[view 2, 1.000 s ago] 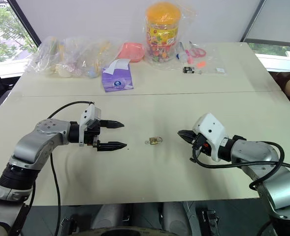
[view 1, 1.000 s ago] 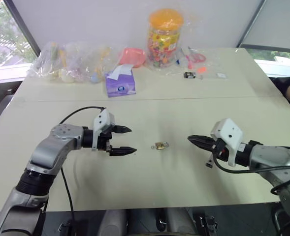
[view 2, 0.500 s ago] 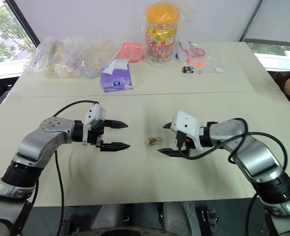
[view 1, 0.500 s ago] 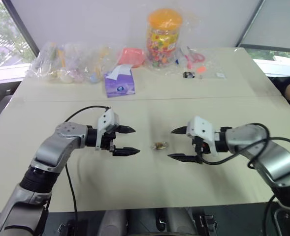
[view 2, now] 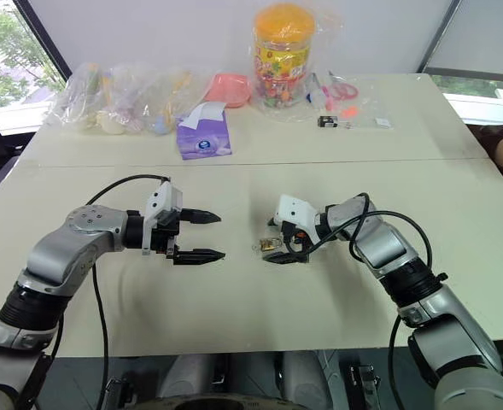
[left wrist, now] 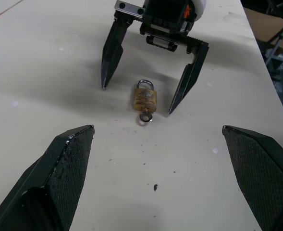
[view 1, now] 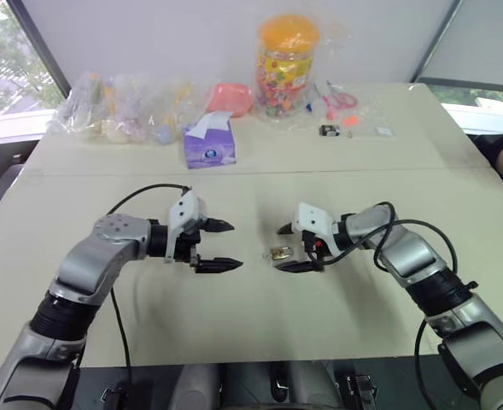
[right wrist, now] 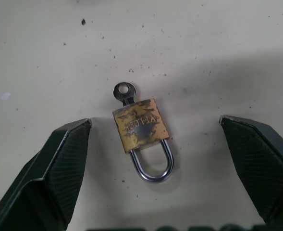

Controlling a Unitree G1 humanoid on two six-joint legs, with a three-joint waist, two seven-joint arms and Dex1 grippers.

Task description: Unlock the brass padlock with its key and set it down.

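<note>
Left eye view had the pale tabletop (view 1: 260, 333) carrying everything, and the step in hand was the pick-up: nothing was lifted yet. At the far edge stood a tall clear jar (view 1: 285, 64) with an orange lid, packed with colourful small items, beside a purple tissue box (view 1: 208, 145) with a tissue poking out and clear bags (view 1: 123, 107) whose contents I could not make out. Nearer, the left gripper (view 1: 219, 245) hung wide apart well above the surface, near the lock but not touching it. The right gripper (view 1: 287, 248) was spread wide too, one finger either side of the brass padlock (right wrist: 141, 126), tips low at the surface. That padlock lay flat, shackle closed, with its key (right wrist: 124, 92) seated in the body. My read: the next move called for pinching the body squarely, leaving the key head free for the other gripper to turn.
</note>
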